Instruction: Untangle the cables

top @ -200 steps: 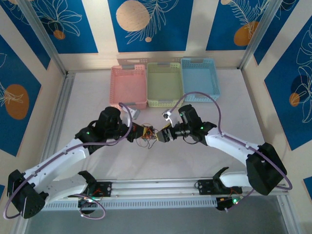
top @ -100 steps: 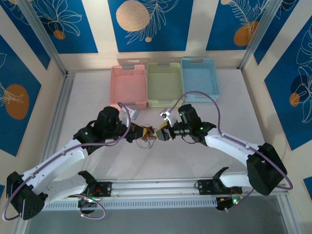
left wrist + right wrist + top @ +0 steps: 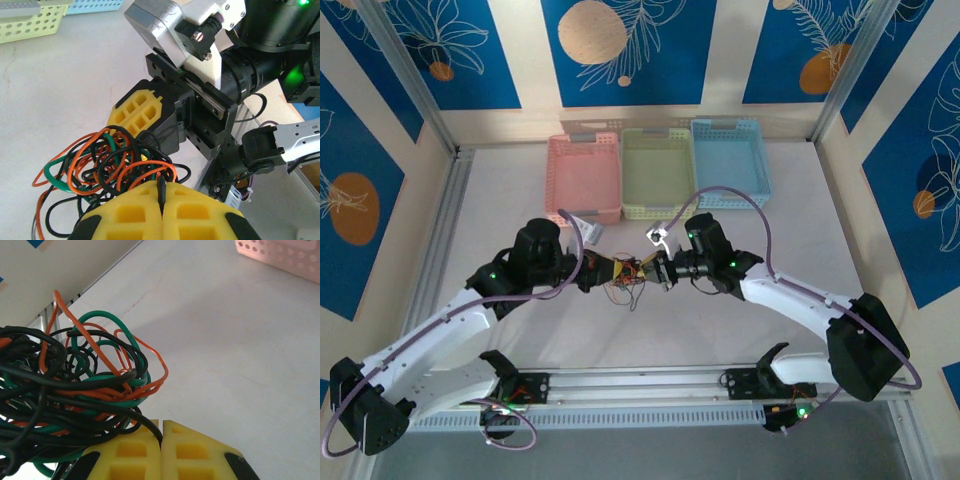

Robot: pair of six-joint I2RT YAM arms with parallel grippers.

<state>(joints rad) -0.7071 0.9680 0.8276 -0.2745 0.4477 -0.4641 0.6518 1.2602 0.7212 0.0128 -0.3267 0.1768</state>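
Observation:
The cables (image 3: 628, 276) are one knotted clump of black, orange and green wires, hanging well above the white table between my two grippers. My left gripper (image 3: 607, 269) comes at the clump from the left. In the left wrist view its yellow pads (image 3: 195, 212) are shut (image 3: 162, 189) on a black cable end, with the tangle (image 3: 100, 160) spreading ahead of it. My right gripper (image 3: 654, 270) meets the clump from the right. The right wrist view has it shut (image 3: 161, 429) on a black strand that runs out of the tangle (image 3: 75, 385). One of its yellow fingers (image 3: 137, 112) faces the left wrist camera.
Three baskets stand in a row at the back: pink (image 3: 584, 175), green (image 3: 658, 170) and blue (image 3: 730, 160). A metal rail (image 3: 640, 385) with the arm bases runs along the near edge. Bare white table (image 3: 520, 200) lies on both sides of the clump.
My right gripper has closed from open onto a black strand and moved a little left into the clump. The left gripper stayed shut and shifted slightly.

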